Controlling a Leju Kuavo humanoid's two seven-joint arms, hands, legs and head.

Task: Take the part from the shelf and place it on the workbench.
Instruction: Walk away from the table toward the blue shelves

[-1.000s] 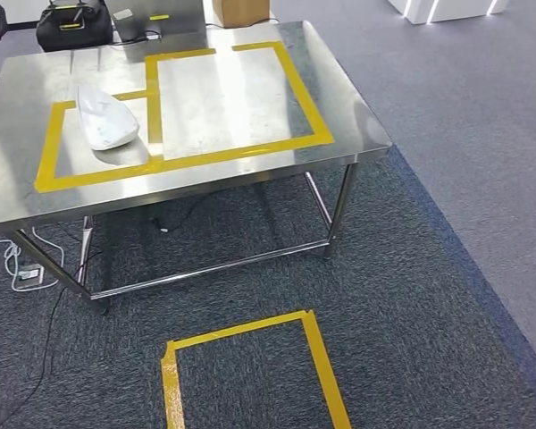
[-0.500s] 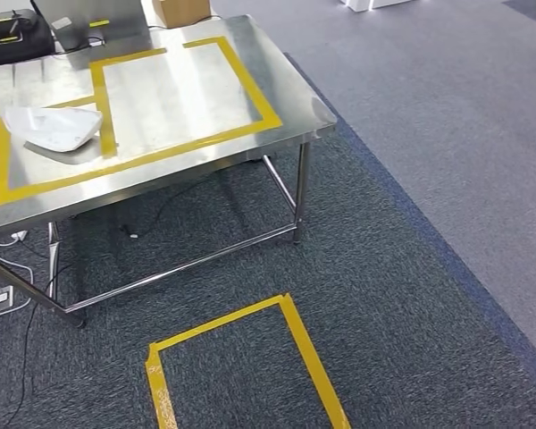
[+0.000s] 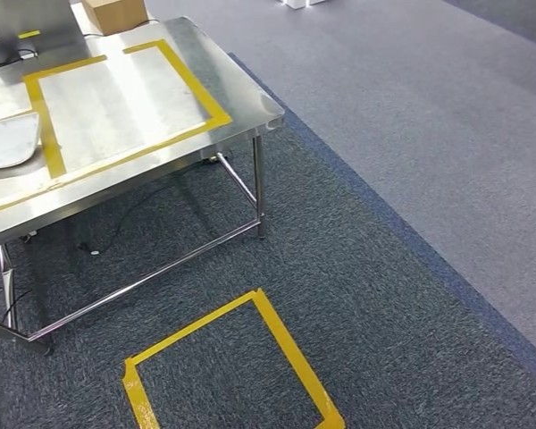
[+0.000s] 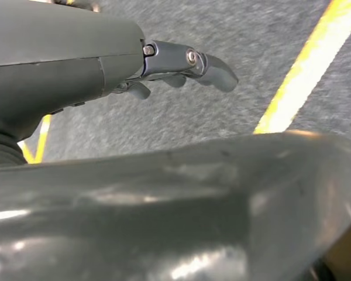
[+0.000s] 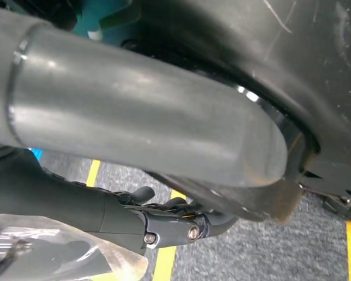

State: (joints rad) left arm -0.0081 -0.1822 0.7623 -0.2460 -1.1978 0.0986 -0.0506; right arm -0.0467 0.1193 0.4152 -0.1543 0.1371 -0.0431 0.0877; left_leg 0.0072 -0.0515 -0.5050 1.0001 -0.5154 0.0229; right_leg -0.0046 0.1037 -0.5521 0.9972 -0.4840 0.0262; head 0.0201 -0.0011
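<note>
The left hand [image 4: 182,64] hangs over grey carpet with its fingers [image 4: 209,67] stretched out and apart, holding nothing. The right hand [image 5: 165,222] also holds nothing — its fingers [image 5: 143,194] lie loosely curled and separate. The white part [image 3: 5,141] lies on the steel workbench [image 3: 248,107] at its left side, just beside a yellow tape line [image 3: 46,134] — well apart from both hands
</note>
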